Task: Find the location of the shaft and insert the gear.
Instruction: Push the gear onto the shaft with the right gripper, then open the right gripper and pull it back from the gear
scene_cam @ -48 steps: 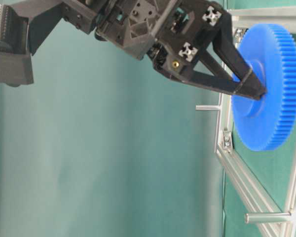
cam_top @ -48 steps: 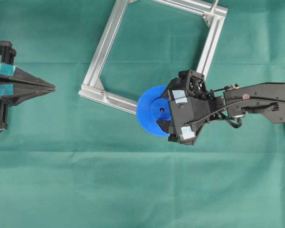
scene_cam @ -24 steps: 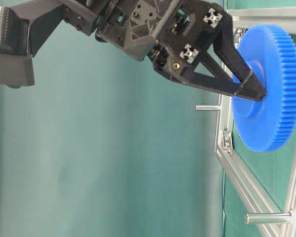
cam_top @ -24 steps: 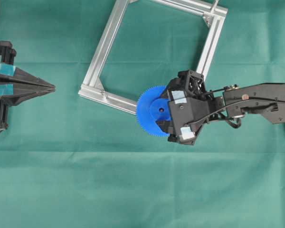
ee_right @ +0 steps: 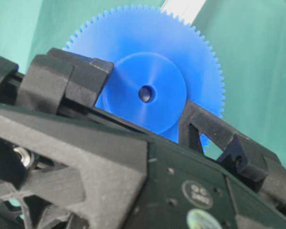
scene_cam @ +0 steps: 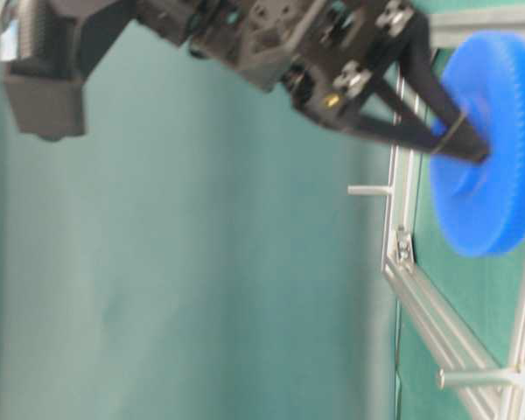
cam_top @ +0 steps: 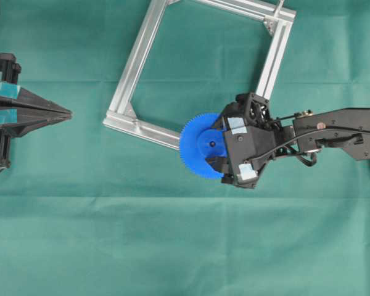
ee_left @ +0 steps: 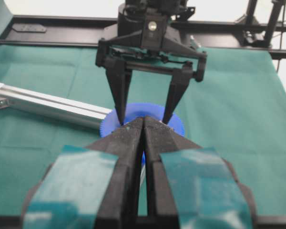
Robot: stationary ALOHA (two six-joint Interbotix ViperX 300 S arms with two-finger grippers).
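A: Starting big: one green cloth (cam_top: 172, 246), one square aluminium frame (cam_top: 135, 55), two arms. Where's the gear?

B: One blue gear (cam_top: 200, 148), over the frame's lower corner, clamped by its raised hub (ee_right: 145, 93) in the right gripper (cam_top: 217, 150), fingers spread wide around it.

A: Handling?

B: Stiff, light plastic, I'd judge; smooth, so the hub is the sensible hold, away from the fine teeth.

A: Left gripper (ee_left: 143, 125)?

B: Pressed shut, empty, well apart.

A: Shaft?

B: I can't pick it out.
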